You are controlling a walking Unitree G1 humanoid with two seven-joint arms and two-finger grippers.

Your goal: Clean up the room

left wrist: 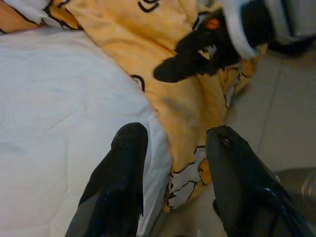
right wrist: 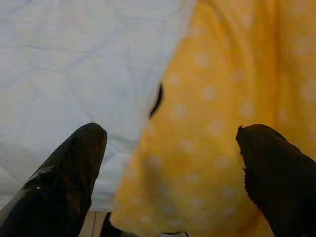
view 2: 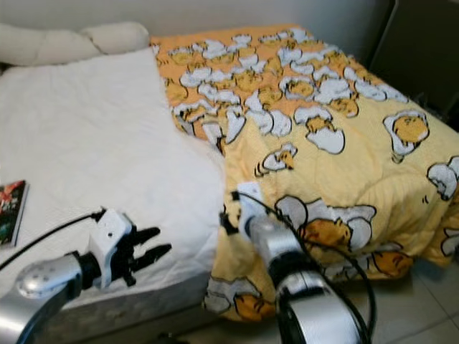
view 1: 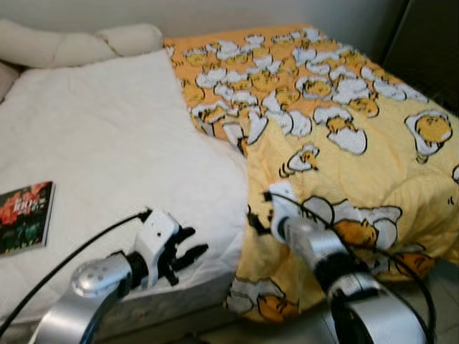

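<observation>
While both pincers gape, right pincer (right wrist: 170, 163) straddles yellow blanket (view 1: 344, 172)

A yellow quilt (view 1: 337, 136) (cartoon egg print) lies rumpled over the bed's right half, edge folded back.

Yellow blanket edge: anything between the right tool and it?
Nothing visible. The right tool is open, its fingers straddling the yellow blanket edge where it overlaps the white mattress pad. The left tool, also open, hovers beside it over the pad's corner, not in the path.
</observation>
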